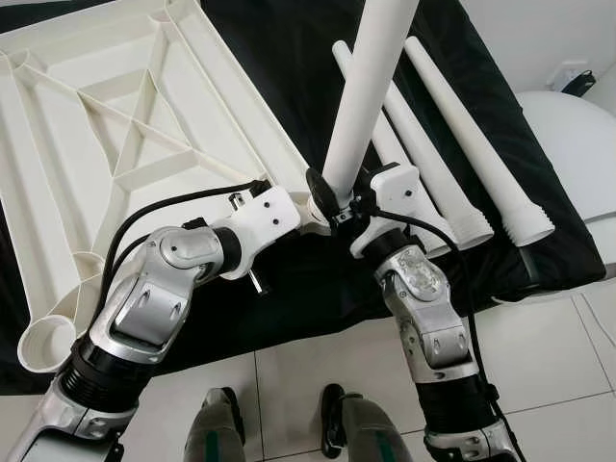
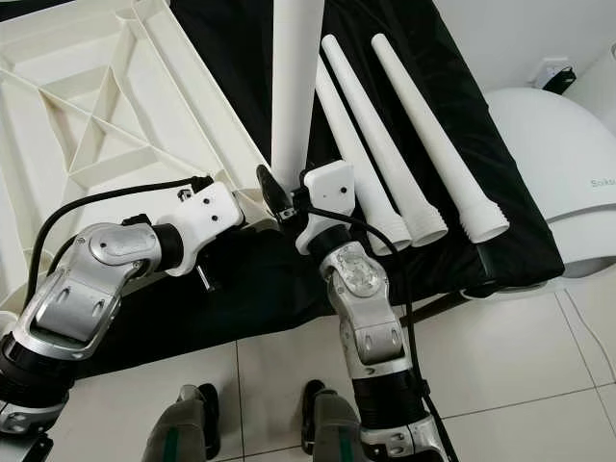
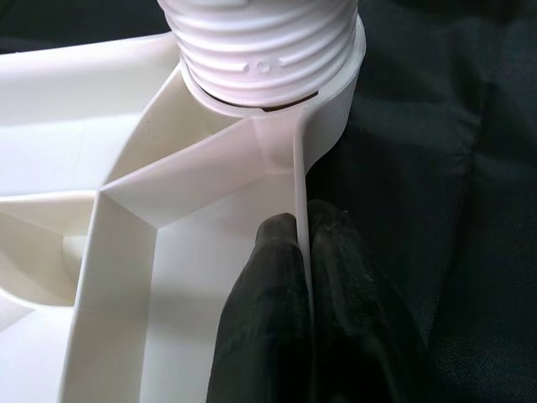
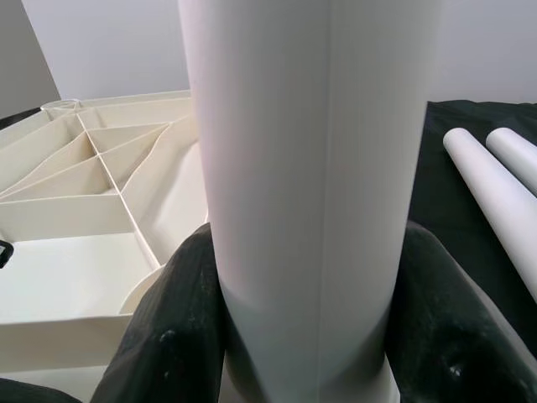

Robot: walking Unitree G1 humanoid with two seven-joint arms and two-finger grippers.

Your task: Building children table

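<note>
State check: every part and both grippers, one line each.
White ribbed plastic tabletop: upside down on black cloth.
Upright white table leg: threaded end standing in tabletop's corner socket.
Three loose white legs: lying on cloth.
Left gripper: pinching tabletop rim.
Right gripper: clamped around upright leg.

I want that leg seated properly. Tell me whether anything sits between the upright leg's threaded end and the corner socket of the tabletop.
Nothing visible does. The upright leg, shut in the right gripper, already has its threaded end in the corner socket. The left gripper pinches the tabletop's rim just beside it.
</note>
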